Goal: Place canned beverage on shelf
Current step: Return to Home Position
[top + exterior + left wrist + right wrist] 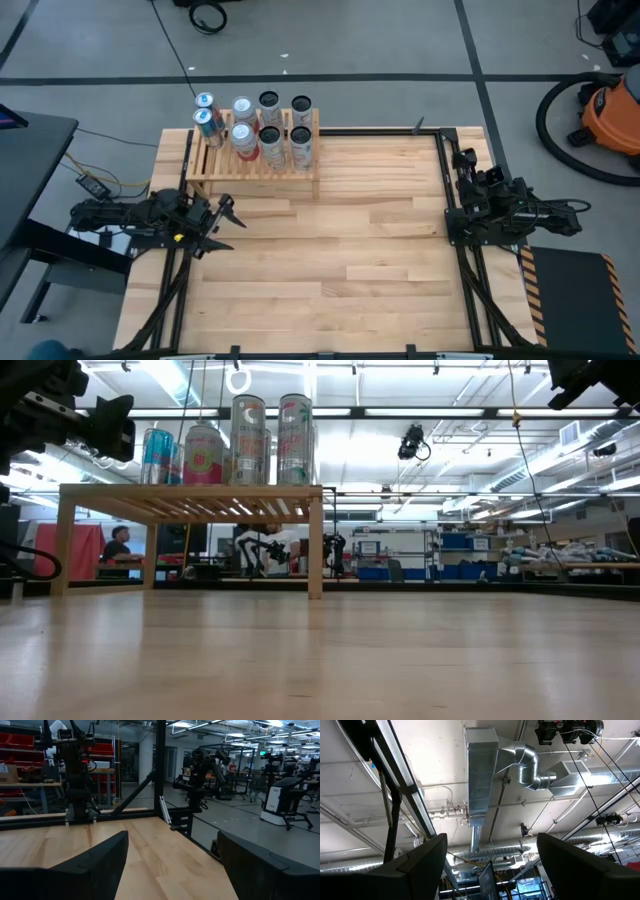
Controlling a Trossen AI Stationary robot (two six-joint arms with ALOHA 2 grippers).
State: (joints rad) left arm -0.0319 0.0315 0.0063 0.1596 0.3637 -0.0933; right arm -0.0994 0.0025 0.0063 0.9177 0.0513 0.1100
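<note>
Where the table point(350, 260) meets its far edge, toward the far left corner, you have the shelf point(255, 160) standing on its legs, with its long side along that edge. Eight cans point(270, 138) stand upright on its slatted top in two rows of four, close together. The two blue cans point(205, 103) take the left end. You have the left gripper point(225, 220) just inside the table's left edge, near the shelf's left end but apart from it, fingers spread with nothing between them. Your right gripper point(491, 837) sits at the right edge, well apart from the shelf. It is turned up toward the ceiling, its fingers likewise spread and empty.
</note>
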